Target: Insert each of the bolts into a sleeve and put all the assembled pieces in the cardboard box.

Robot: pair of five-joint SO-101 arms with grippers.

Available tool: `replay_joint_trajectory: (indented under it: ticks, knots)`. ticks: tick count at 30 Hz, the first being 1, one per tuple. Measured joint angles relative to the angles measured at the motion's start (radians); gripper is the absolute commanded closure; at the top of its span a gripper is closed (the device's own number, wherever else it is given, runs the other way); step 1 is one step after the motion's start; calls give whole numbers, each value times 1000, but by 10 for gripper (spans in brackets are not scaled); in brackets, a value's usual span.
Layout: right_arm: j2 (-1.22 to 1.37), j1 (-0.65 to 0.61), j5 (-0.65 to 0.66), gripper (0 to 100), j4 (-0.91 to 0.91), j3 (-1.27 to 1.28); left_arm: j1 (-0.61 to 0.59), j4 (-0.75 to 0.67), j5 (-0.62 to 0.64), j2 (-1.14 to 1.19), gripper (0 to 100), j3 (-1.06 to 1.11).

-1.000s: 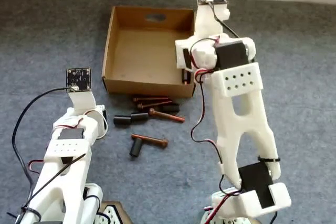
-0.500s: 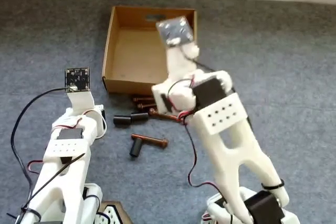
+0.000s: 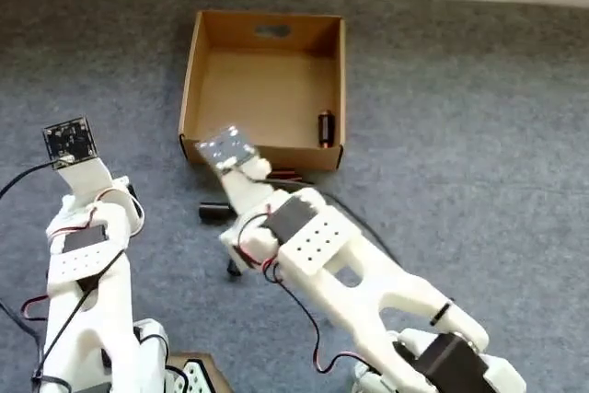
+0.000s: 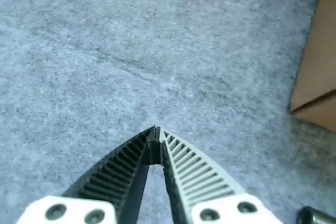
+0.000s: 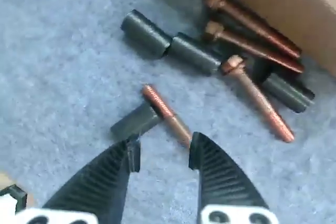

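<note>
- The white right arm [image 3: 317, 250] has swung away from the open brown cardboard box [image 3: 193, 80], where it stood a second ago. It now leans low over the loose parts lying on the grey felt worktop [image 3: 479, 135] in front of the box's near wall.
- The right jaws are spread apart and grasp nothing. Just beyond their tips lies a copper-coloured threaded bolt [image 5: 167, 115], and a short black cylindrical sleeve [image 5: 134, 121] touches it on one side.
- One assembled piece, a black sleeve with a bolt in it [image 3: 324, 128], lies inside the box against its right wall. A second ago the right arm covered that corner; now the piece lies in plain sight, apart from both arms.
- Three more copper bolts [image 5: 252, 45] and three more black sleeves [image 5: 194, 53] lie bunched together close to the box's outer wall.
- The white left arm [image 3: 87, 255] has shifted to the left, farther from the pile than before.
- The left jaws are clenched tip to tip with nothing between them. They hang over bare felt, with a corner of the box near.
</note>
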Motion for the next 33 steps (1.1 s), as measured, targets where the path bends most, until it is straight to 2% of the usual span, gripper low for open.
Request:
replay_joint_trajectory:
  ticks: [3,8,12,19,23,33]
  knots:
    - [51,-31,-28,844,-20,0,-17,-2,51,0,962,0]
    - [124,-41,-169,844,-21,0,-86,-2,181,0,837,0]
    - [175,-43,-206,844,-28,0,-91,-2,253,0,843,0]
    - [230,-44,-210,844,-120,0,-91,-2,265,0,843,0]
    - [239,-89,-210,844,-167,0,-91,-2,265,0,843,0]
    - [241,-109,-210,844,-183,2,-91,-2,272,0,843,0]
